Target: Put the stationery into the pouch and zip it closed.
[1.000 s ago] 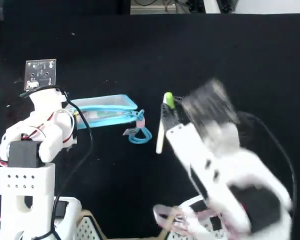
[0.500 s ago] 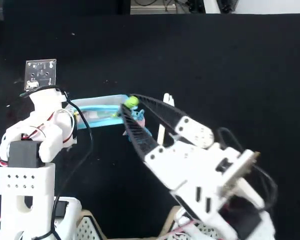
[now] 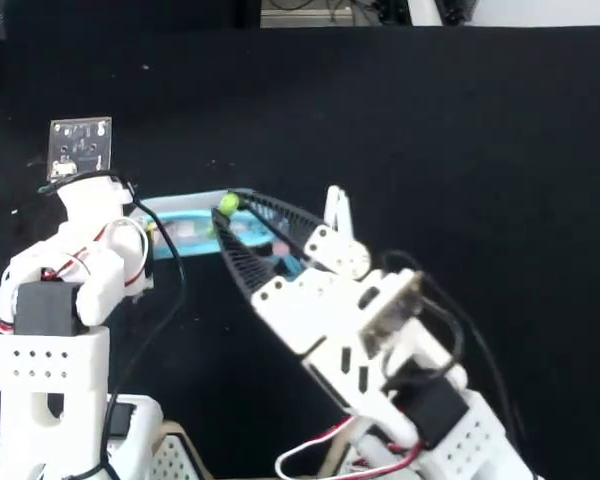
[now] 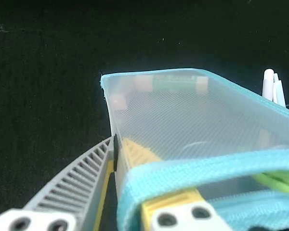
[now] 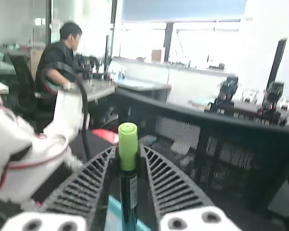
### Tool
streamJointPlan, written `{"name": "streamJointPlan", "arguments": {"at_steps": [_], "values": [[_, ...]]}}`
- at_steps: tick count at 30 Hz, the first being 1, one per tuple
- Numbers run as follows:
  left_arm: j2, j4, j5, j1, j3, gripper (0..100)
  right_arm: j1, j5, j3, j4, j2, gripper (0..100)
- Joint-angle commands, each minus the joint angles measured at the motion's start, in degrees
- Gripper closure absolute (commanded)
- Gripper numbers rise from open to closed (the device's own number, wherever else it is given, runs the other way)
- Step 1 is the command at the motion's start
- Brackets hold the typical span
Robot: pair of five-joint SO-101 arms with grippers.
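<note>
A translucent light-blue pouch (image 3: 190, 228) lies on the black table, its mouth held up by my left gripper (image 3: 148, 233). In the left wrist view the grey and yellow fingers of this gripper (image 4: 114, 159) are shut on the pouch (image 4: 183, 120) rim, one finger inside. Something green (image 4: 279, 180) shows through the mesh. My right gripper (image 3: 228, 206) hovers over the pouch's right half, shut on a green-capped pen (image 3: 227, 203). The right wrist view shows this pen (image 5: 127, 144) pinched between the black ribbed fingers of the gripper (image 5: 127, 154). A white pen (image 3: 332, 208) lies on the table right of the pouch.
A small square grey board (image 3: 80, 147) sits at the back left, behind the left arm. The pouch's blue cord (image 3: 285, 262) is partly hidden under the right arm. Open black table stretches to the right and the back.
My right arm has swung left with the green-capped pen, from beside the white pen to above the pouch. The left arm and the pouch have stayed put.
</note>
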Motion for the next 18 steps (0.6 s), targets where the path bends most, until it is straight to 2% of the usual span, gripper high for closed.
{"name": "streamJointPlan", "arguments": {"at_steps": [1, 6, 11, 14, 18], "values": [[0.2, 0.1, -0.4, -0.6, 0.6, 97, -0.4, -0.1, 2.3, -1.7, -0.5, 98.7], [0.2, 0.1, -0.4, -0.6, 0.6, 97, -0.4, -0.4, 5.6, -1.5, -0.3, 98.5], [0.2, 0.1, -0.4, -0.2, 0.6, 97, -0.4, -0.1, 5.8, -1.1, 5.3, 89.4], [0.2, 0.1, -0.4, -0.6, 0.6, 97, -0.4, 0.0, 0.8, 1.1, 12.0, 90.5], [0.2, 0.1, -0.4, -0.6, 0.6, 97, -0.4, 0.0, -11.0, 10.9, 19.7, 90.7]]}}
